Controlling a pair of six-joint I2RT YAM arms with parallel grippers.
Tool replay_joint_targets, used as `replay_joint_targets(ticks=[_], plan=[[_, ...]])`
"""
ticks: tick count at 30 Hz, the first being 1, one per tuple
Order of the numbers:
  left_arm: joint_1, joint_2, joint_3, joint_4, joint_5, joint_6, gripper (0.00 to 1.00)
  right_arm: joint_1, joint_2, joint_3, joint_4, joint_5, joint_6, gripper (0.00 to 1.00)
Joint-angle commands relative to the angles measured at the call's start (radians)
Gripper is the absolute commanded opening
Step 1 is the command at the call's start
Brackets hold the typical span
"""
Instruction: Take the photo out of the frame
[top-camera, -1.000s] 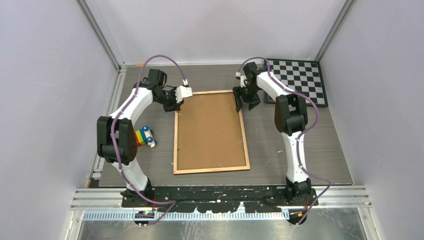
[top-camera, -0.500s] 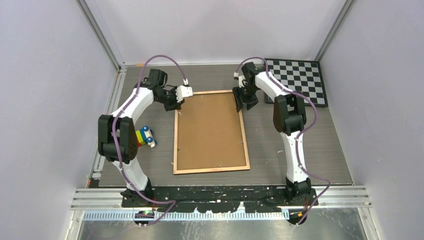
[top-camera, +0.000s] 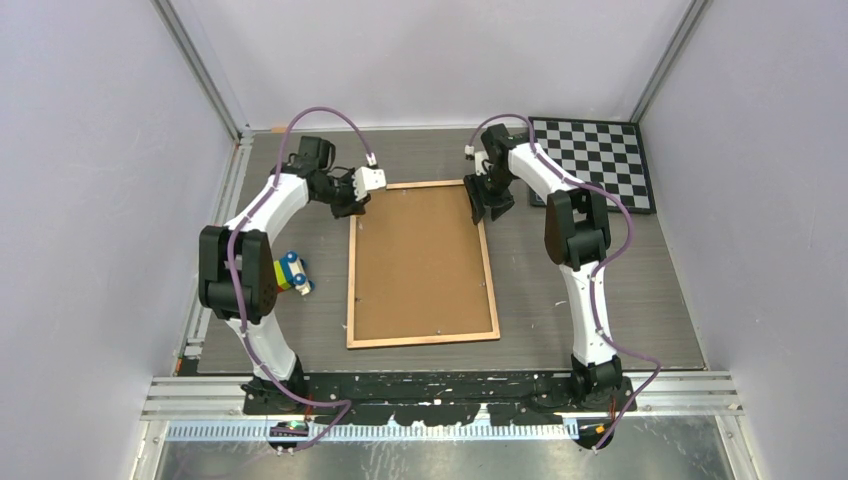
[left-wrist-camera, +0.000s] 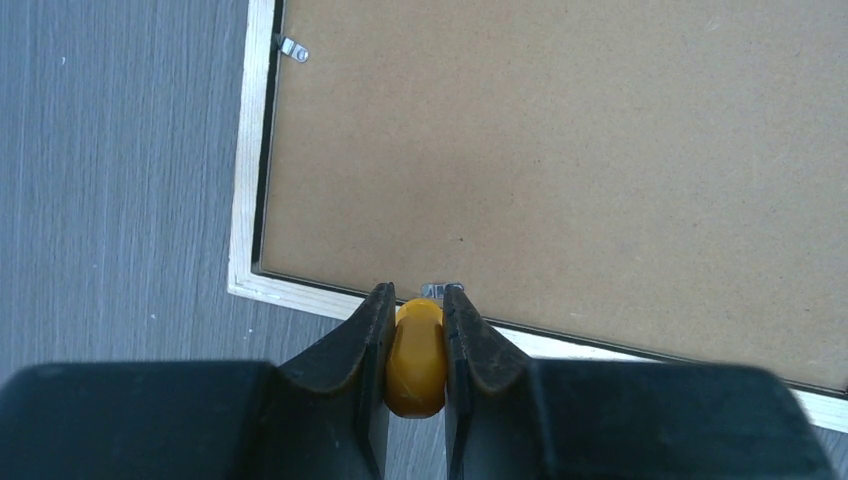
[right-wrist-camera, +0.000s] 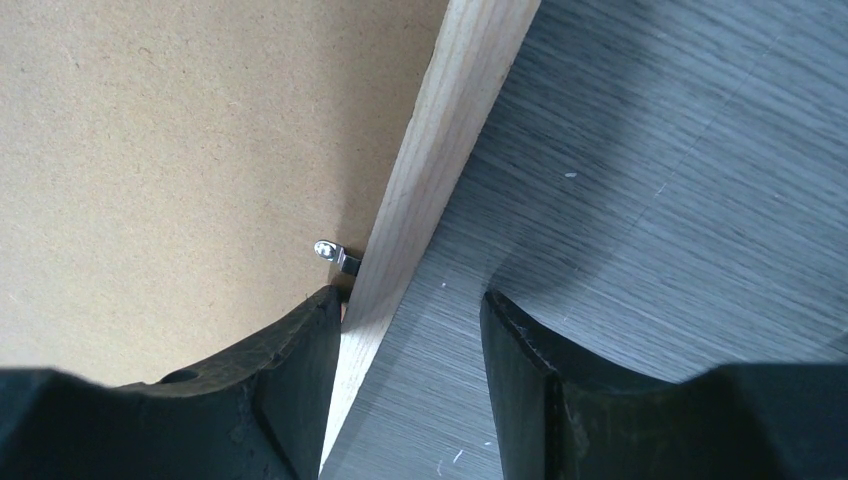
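Observation:
The frame (top-camera: 422, 338) lies face down on the table, showing its brown backing board (top-camera: 420, 262) inside a light wood rim. The photo is hidden under the board. My left gripper (top-camera: 352, 207) is at the frame's far left corner. In the left wrist view it (left-wrist-camera: 413, 292) is shut on a small yellow oval piece (left-wrist-camera: 415, 345), whose tip sits at the rim (left-wrist-camera: 300, 292) next to a metal clip (left-wrist-camera: 440, 290). My right gripper (top-camera: 487, 208) is at the far right corner. It is open (right-wrist-camera: 407, 300) and straddles the wood rim (right-wrist-camera: 440, 150) beside a metal clip (right-wrist-camera: 335, 254).
A black-and-white checkered board (top-camera: 597, 160) lies at the far right corner of the table. A colourful toy (top-camera: 288, 274) sits left of the frame beside the left arm. Another clip (left-wrist-camera: 292, 47) is on the frame's side edge. Walls close in on three sides.
The left gripper has shifted slightly toward the far edge of the frame. The frame has not moved.

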Motion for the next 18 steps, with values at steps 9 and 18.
replay_joint_targets(ticks=[9, 18], plan=[[-0.006, -0.065, -0.031, 0.068, 0.068, -0.357, 0.0, 0.005, 0.074, -0.006, 0.012, 0.029, -0.006, 0.57], [-0.005, -0.18, -0.222, 0.458, -0.122, -0.689, 0.0, 0.005, 0.068, -0.007, 0.012, 0.013, 0.018, 0.57]])
